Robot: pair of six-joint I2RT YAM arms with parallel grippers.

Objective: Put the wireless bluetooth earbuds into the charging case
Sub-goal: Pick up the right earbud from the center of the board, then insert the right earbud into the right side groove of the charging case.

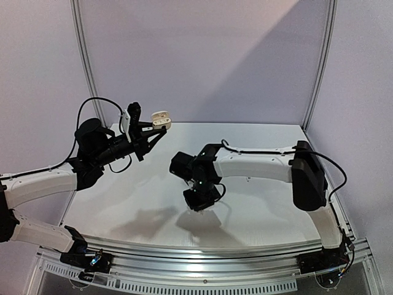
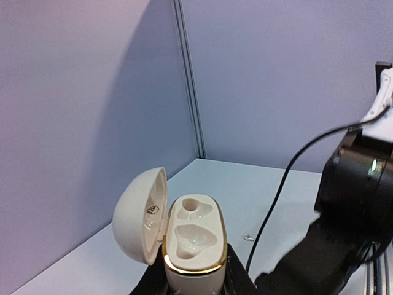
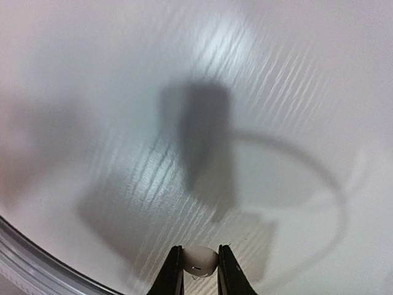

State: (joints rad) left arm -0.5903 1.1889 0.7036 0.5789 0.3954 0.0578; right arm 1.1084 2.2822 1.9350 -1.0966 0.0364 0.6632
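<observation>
Closest to the right wrist camera, the right fingers (image 3: 175,271) pinch a white earbud (image 3: 199,260) between their dark tips. They are open only as wide as the bud, and each inner face presses one of its sides. The earbud is a small, smooth, rounded pebble with a short dark mark low on its facing side; a pale nub shows beneath it, too blurred to make out. Below it lies the pale, streaked tabletop (image 3: 92,92), where the arm's shadow falls away from the fingers, so the bud hangs above the surface.

In the left wrist view, the left fingers (image 2: 236,283) clamp the lower body of the charging case (image 2: 193,236), one on each side, and hold it upright. The case is cream-white with a gold band around the rim of its base. Its lid (image 2: 138,215) is swung open to the left and carries a small printed mark inside. Two moulded wells show in the base, a small round one behind a larger, contoured one.

From above, the left fingers (image 1: 152,134) hold the charging case (image 1: 161,118) raised over the back left of the tabletop (image 1: 264,196). The right fingers (image 1: 201,203) point down over the front middle, well apart from the case.
</observation>
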